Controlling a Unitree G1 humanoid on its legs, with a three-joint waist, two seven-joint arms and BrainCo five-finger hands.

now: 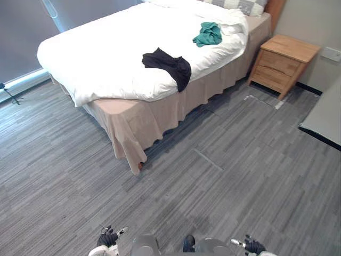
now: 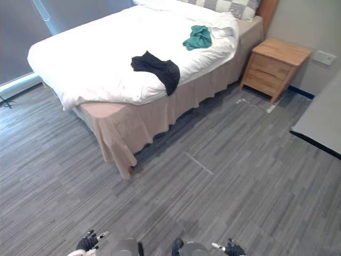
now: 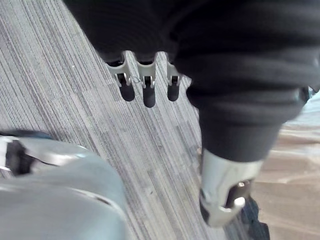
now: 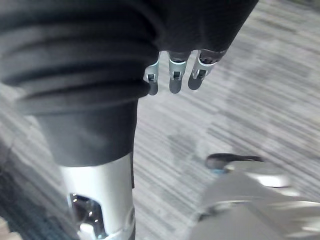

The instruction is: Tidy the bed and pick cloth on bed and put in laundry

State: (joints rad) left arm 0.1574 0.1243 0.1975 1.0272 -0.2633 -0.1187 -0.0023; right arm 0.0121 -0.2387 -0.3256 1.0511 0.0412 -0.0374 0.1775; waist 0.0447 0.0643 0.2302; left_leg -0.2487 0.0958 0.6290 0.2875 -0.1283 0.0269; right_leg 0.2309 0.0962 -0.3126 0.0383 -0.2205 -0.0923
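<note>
Left robot hand (image 1: 108, 238) and right robot hand (image 1: 253, 246) both empty, fingers straight and loose, over grey floor (image 1: 240, 176).

Grey streaked flooring (image 1: 234, 181) covers the room. A wooden nightstand (image 1: 281, 63) stands far right, just beside the bed (image 1: 106, 58), against a pale wall (image 1: 314, 21). Far left hangs what may be a window blind (image 1: 26, 32), with daylight along its foot.

The left hand (image 1: 108, 238) and the right hand (image 1: 254, 246) hang low at the robot's sides, well apart, palms empty. Each wrist view shows the same pose: the left's fingers (image 3: 145, 92) and the right's fingers (image 4: 174, 82) lie straight in a row, relaxed, with the thumb held apart from them.
</note>
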